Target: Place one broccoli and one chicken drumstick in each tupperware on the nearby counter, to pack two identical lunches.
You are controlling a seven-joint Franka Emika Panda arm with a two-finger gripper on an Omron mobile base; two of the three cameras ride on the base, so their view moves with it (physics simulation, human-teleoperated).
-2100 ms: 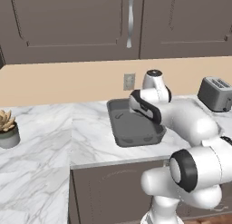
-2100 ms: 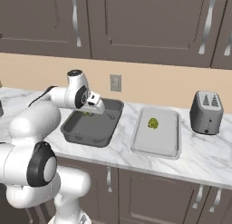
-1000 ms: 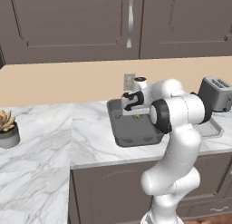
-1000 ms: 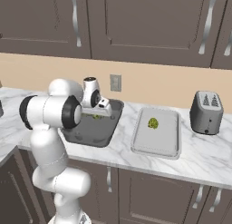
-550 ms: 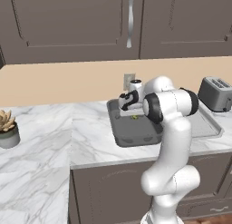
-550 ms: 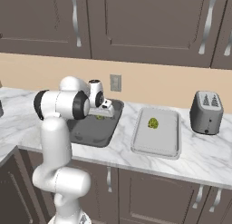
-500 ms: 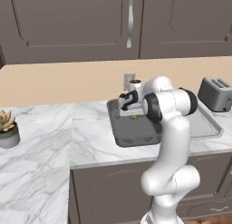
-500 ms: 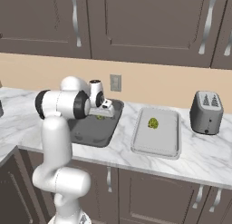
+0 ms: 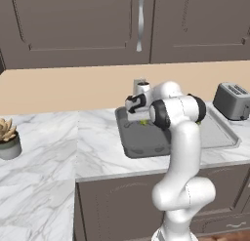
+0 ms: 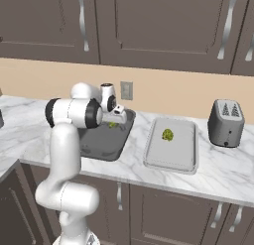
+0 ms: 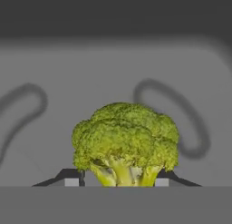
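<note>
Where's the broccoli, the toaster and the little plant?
broccoli (image 11: 125, 137): hand view, on its bumpy green crown.
toaster (image 10: 226, 123): right base view, on its silver front.
potted plant (image 9: 6, 130): left base view, on its leaves.

No writing, label, brand, number or sign can be read anywhere in these pictures.
</note>
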